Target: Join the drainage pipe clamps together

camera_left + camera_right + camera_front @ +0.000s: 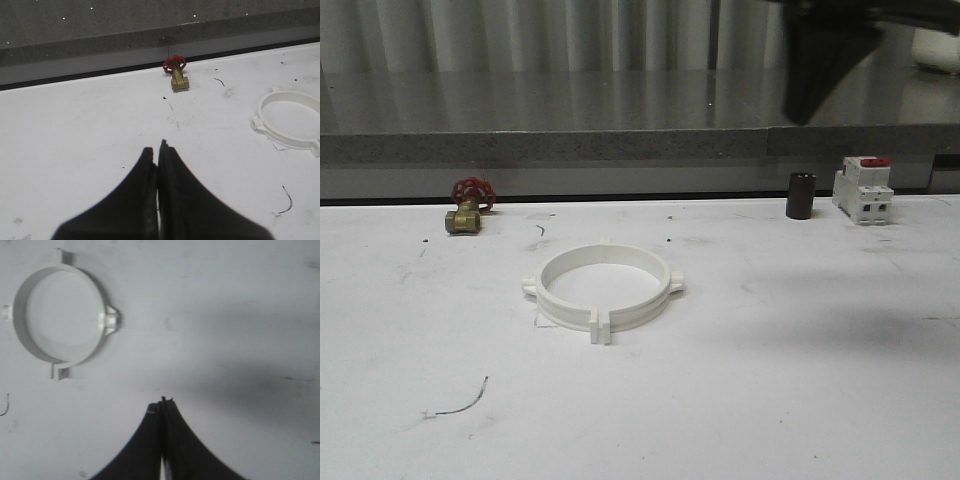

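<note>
1. No text, brand or number can be read in any view.
2. The breaker (pixel 863 189) may carry small markings, but they are too blurred to read.

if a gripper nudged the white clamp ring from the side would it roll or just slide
Probably slide: the clamp ring lies flat on the table, so it is unlikely to roll. Thin plastic suggests it is light. Its two halves might part at the end tabs.
</note>
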Tool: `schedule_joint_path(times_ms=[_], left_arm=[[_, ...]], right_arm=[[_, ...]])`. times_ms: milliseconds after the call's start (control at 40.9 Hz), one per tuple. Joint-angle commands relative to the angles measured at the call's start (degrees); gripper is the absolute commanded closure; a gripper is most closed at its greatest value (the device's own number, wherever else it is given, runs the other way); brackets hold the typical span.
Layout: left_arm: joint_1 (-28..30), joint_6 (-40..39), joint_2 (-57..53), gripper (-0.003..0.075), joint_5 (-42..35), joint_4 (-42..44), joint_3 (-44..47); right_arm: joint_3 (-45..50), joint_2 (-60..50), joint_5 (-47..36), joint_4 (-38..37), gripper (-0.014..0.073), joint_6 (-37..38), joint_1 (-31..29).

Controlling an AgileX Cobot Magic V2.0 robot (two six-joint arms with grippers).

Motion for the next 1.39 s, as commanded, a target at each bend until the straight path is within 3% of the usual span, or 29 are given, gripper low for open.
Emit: schedule_joint_path(times_ms=[0,147,244,538,855,1075,1369], left_arm=[[0.08,-0.11,0.33,0.0741,-4.66,0.78,-1.52],[0.08,-0.11,0.33,0.0741,-4.66,0.78,-1.52],[0.08,-0.11,0.33,0.0741,-4.66,0.78,-1.52],[0.08,-0.11,0.33,0.0741,-4.66,0.78,-1.52],[0.08,-0.11,0.33,0.0741,-4.66,0.78,-1.52],[0.08,-0.11,0.33,0.0741,-4.66,0.78,-1.52],[0.08,-0.11,0.33,0.0741,-4.66,0.78,-1.52]], right_arm=[[4.49,-8.78,-2.95,0.47,0.0655,-3.55,-5.31],[14.94,-17.94,-5.25,0.32,0.0655,-7.47,-13.87],[22.02,-24.81,-8.71,0.13,0.0655,-7.7,-16.25],[39.13,-47.28,-25.73,-5.61,0.0655,-12.15,-13.25],[55.6,-71.92,-32.54,-10.58,0.0655,-13.77,-12.98],[61.62,-85.0,-37.48,-11.07,0.0655,-13.77,-12.98],[61.77,-87.18,-38.08,-11.07,0.0655,-13.77,-12.98]])
